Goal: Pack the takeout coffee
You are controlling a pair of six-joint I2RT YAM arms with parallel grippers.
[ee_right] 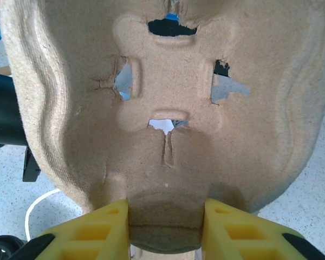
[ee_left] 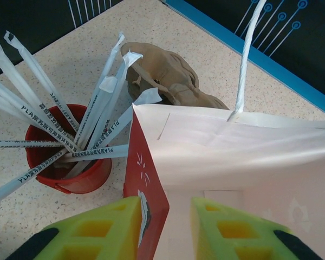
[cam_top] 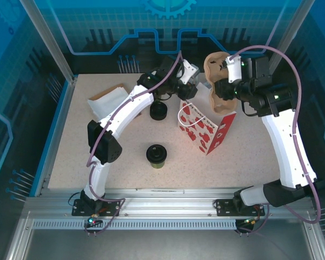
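I see a speckled beige counter (cam_top: pixel 70 157), blue-edged on the left, enclosed by blue circuit-patterned walls (cam_top: pixel 97 21). Silver metal posts (cam_top: pixel 49 40) rise at the far corners. A slotted metal rail (cam_top: pixel 179 223) lines the near edge.

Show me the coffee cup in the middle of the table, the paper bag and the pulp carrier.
coffee cup (cam_top: pixel 156 154), top external view, on its black lid.
paper bag (cam_top: pixel 200 130), top external view, on its red-patterned side.
pulp carrier (ee_right: pixel 173 81), right wrist view, on its centre between the holes.
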